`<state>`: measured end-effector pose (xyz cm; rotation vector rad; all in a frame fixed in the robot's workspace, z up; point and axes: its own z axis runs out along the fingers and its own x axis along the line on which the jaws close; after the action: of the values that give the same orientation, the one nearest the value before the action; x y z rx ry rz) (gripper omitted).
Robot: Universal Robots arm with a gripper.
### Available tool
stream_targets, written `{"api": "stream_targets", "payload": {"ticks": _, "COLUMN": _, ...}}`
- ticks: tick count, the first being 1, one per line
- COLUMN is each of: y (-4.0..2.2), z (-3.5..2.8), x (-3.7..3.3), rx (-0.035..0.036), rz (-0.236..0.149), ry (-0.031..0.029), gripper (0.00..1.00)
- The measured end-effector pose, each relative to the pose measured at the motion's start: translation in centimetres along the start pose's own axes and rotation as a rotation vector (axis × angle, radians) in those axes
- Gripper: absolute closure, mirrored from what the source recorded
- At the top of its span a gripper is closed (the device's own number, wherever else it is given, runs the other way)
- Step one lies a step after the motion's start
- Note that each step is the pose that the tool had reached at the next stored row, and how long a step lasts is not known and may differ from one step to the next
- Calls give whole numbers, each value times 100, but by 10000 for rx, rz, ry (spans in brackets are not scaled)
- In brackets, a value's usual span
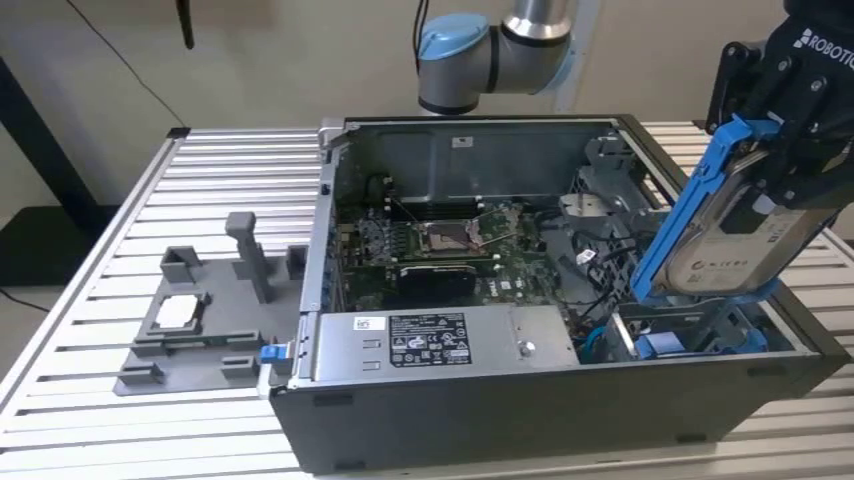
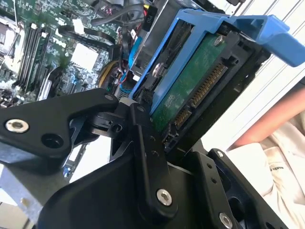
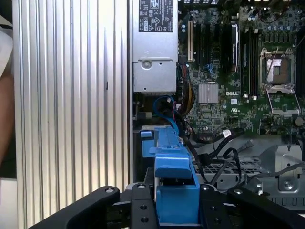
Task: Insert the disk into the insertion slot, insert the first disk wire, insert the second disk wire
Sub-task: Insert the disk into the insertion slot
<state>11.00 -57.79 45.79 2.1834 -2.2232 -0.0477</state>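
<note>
- Pinching the disk [image 1: 727, 240] tight in the gripper [image 1: 774, 165], tilted and not flat.
- Hanging just under the gripper, right over the insertion slot [image 1: 687, 325], not inside yet.
- Might bump the slot's edge and get stuck, from so much tilt.
- Might catch the loose wires [image 3: 212, 140] beside the slot, or slip out of the pinch.

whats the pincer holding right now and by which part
The pincer is shut on the disk, which sits in its blue frame. It grips the disk at its upper end.
</note>
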Motion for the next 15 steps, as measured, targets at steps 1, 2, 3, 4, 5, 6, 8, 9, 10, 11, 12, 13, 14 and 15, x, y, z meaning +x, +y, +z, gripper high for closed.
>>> {"api": "stream_targets", "payload": {"ticks": 1, "y": 0, "z": 0, "x": 0, "rx": 0, "rz": 0, "ry": 0, "gripper": 67}}
{"api": "stream_targets", "payload": {"ticks": 2, "y": 0, "z": 0, "x": 0, "rx": 0, "rz": 0, "ry": 1, "gripper": 67}}
{"api": "stream_targets", "payload": {"ticks": 3, "y": 0, "z": 1, "x": 0, "rx": 0, "rz": 0, "ry": 1, "gripper": 67}}
{"api": "stream_targets", "payload": {"ticks": 4, "y": 0, "z": 1, "x": 0, "rx": 0, "rz": 0, "ry": 2, "gripper": 67}}
{"api": "stream_targets", "payload": {"ticks": 5, "y": 0, "z": 1, "x": 0, "rx": 0, "rz": 0, "ry": 3, "gripper": 67}}
{"api": "stream_targets", "payload": {"ticks": 6, "y": 0, "z": 2, "x": 0, "rx": 0, "rz": 0, "ry": 3, "gripper": 67}}
{"api": "stream_targets", "payload": {"ticks": 8, "y": -1, "z": 11, "x": -1, "rx": 0, "rz": 0, "ry": 2, "gripper": 67}}
{"api": "stream_targets", "payload": {"ticks": 9, "y": -1, "z": 19, "x": -1, "rx": 0, "rz": 0, "ry": 5, "gripper": 67}}
{"api": "stream_targets", "payload": {"ticks": 10, "y": -1, "z": 29, "x": 0, "rx": 0, "rz": 0, "ry": 3, "gripper": 67}}
{"api": "stream_targets", "payload": {"ticks": 11, "y": -2, "z": 38, "x": 0, "rx": 0, "rz": 1, "ry": 3, "gripper": 67}}
{"api": "stream_targets", "payload": {"ticks": 12, "y": -2, "z": 46, "x": 0, "rx": 0, "rz": 0, "ry": 4, "gripper": 67}}
{"api": "stream_targets", "payload": {"ticks": 13, "y": -3, "z": 55, "x": 0, "rx": 0, "rz": 1, "ry": 4, "gripper": 67}}
{"api": "stream_targets", "payload": {"ticks": 14, "y": -3, "z": 64, "x": 0, "rx": 0, "rz": 0, "ry": 4, "gripper": 67}}
{"api": "stream_targets", "payload": {"ticks": 15, "y": -4, "z": 74, "x": 0, "rx": 0, "rz": -1, "ry": 3, "gripper": 67}}
